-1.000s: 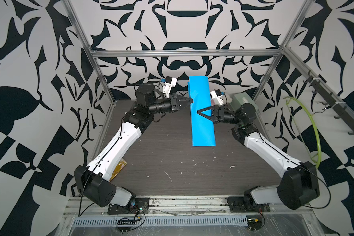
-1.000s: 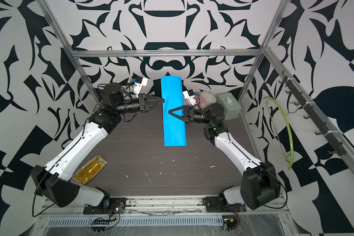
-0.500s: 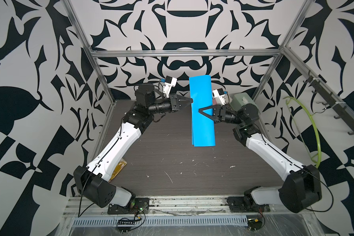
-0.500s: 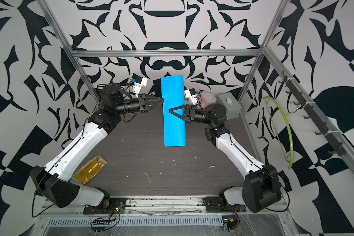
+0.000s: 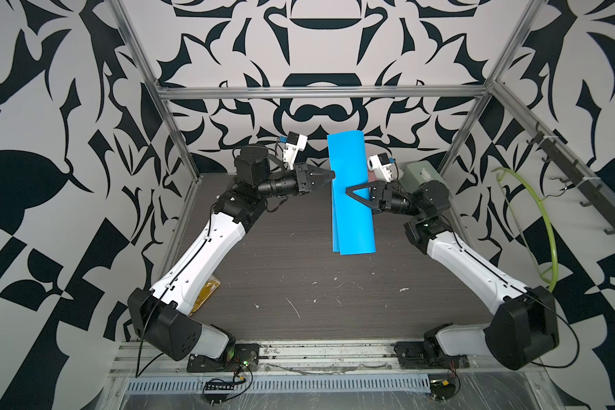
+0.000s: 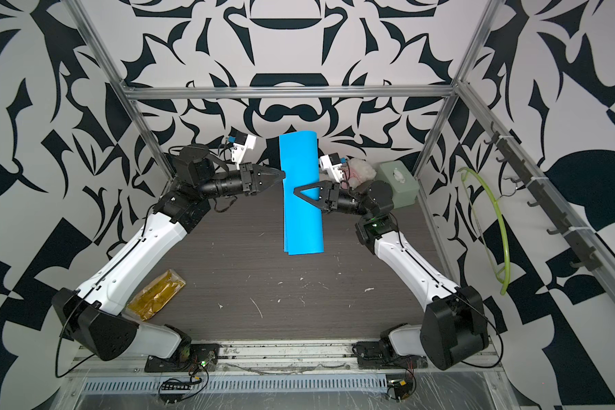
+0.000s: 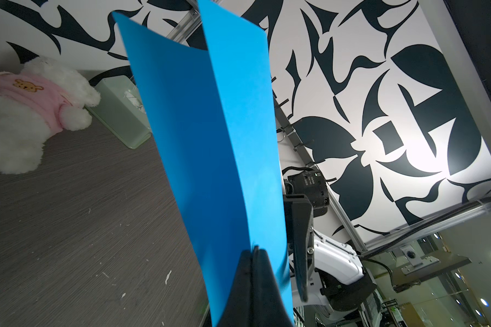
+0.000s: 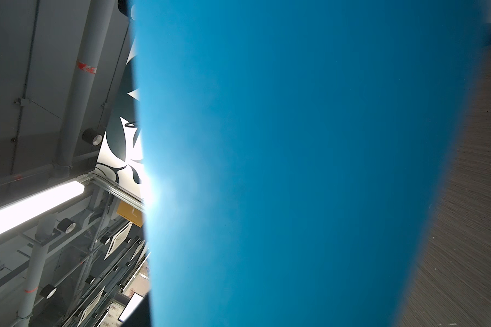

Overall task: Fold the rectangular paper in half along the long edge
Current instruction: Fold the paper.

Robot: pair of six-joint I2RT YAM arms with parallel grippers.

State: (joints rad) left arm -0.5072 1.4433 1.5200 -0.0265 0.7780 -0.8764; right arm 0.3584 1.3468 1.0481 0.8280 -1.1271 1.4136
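A thin, plain, bright sky-blue rectangular paper sheet (image 5: 352,213) (image 6: 302,213) sits just above the centre of both top views. It is bent over lengthwise into two layers, with the rounded bend toward the right of the frame.

The left gripper (image 5: 332,174) (image 6: 283,174) comes in from the left, its tips pressed together on the sheet's two long edges. In the left wrist view the tips (image 7: 254,250) meet at the bottom centre, and the sheet's two layers (image 7: 216,141) spread apart as they run away from them.

The right gripper (image 5: 348,192) (image 6: 295,191) reaches in from the right. One black triangular finger lies across the sheet's upper face and the other is hidden behind it, but the gripper stands part open and is not closed on the sheet. The right wrist view is almost filled by blurred blue paper (image 8: 295,170).

A pale green tissue box (image 6: 398,184) (image 7: 119,119) stands right of centre at the far edge of the dark wood-grain table (image 5: 299,284), with white tissue poking from its top slot. Beside it lies a white plush toy (image 7: 26,113) in a pink top printed with a small yellow bear. A crinkled amber foil packet (image 6: 157,294) lies at lower left.

A label on the right arm's black motor (image 7: 312,181) is too small to read.
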